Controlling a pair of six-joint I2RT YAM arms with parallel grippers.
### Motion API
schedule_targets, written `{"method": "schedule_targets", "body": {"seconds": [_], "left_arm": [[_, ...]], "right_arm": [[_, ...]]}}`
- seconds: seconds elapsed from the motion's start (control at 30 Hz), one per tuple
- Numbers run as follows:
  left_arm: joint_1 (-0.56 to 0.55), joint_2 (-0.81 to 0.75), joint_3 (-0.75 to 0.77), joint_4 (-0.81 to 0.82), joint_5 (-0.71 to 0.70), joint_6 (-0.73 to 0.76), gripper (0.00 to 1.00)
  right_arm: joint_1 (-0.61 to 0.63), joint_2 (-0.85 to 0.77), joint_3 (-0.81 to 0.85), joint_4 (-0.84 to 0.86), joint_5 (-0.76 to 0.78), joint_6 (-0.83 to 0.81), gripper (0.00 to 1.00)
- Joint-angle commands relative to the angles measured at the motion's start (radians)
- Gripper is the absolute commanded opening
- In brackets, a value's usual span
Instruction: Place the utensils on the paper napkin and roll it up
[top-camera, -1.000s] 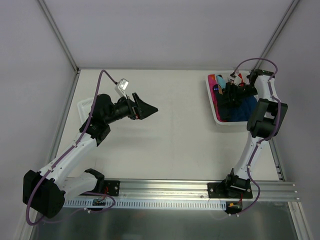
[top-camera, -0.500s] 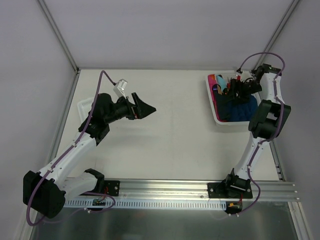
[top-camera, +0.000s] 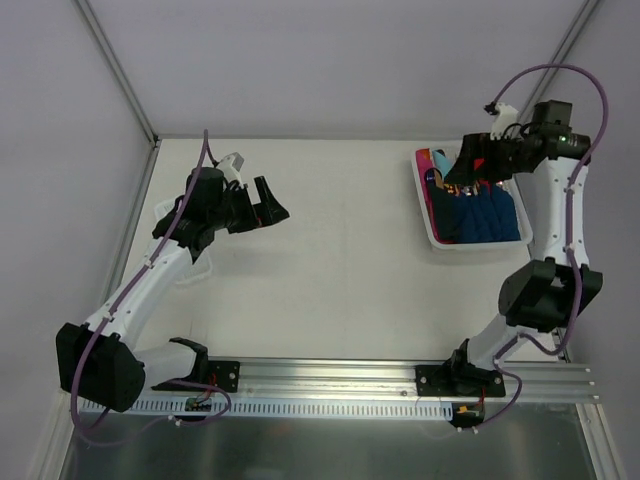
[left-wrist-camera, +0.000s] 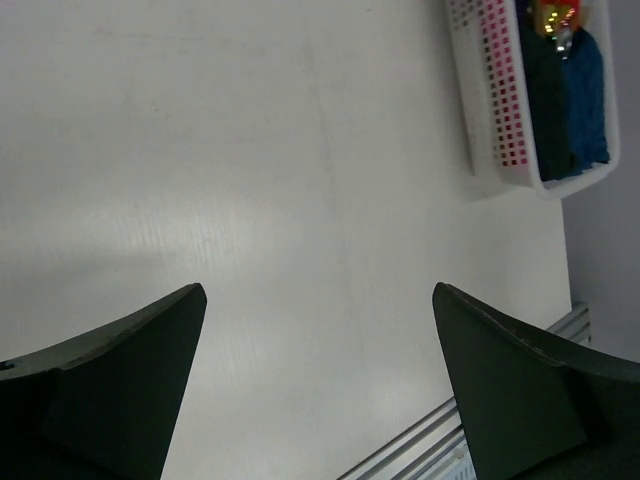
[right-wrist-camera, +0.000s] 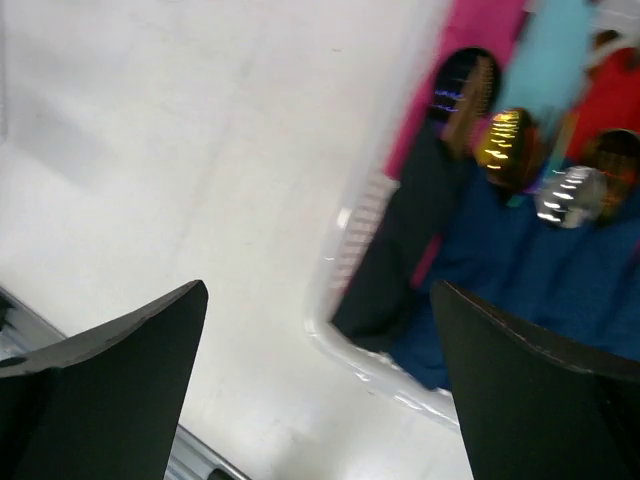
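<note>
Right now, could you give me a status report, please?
Left gripper open over table. Right gripper open above white basket. Dark napkin roll in basket. No obstruction seen.

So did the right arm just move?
Yes. The right arm swung from over the basket's middle toward its far edge, uncovering the blue napkins.

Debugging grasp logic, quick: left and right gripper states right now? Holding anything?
Left gripper: open, holding nothing.
Right gripper: open, holding nothing, above the white perforated plastic basket.
</note>
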Motion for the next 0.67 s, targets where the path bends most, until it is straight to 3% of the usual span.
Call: {"method": "schedule_targets", "body": {"seconds": [0.0,0.2,0.33,0.63], "left_arm": [[0.01,0.033,0.033,-0.119,-0.021,0.059,0.99],[0.013,0.047,0.016,-0.123,-0.038,0.068,0.99],[0.013,0.043,-0.039,-0.123,-0.053,0.073,0.99],[0.013,0.018,-0.122,-0.119,-0.061,0.071,0.99]], "right_arm": [[0.109,-0.148,-0.185,0.127,-0.024,0.134,0.99],[0.479,-0.386,-0.603,0.435,0.123,0.252,0.99],[0.626,-0.454,-0.768,0.557,0.211,0.248,0.99],[0.725,-0.513,-0.865,0.623,0.281,0.199,0.99]]}}
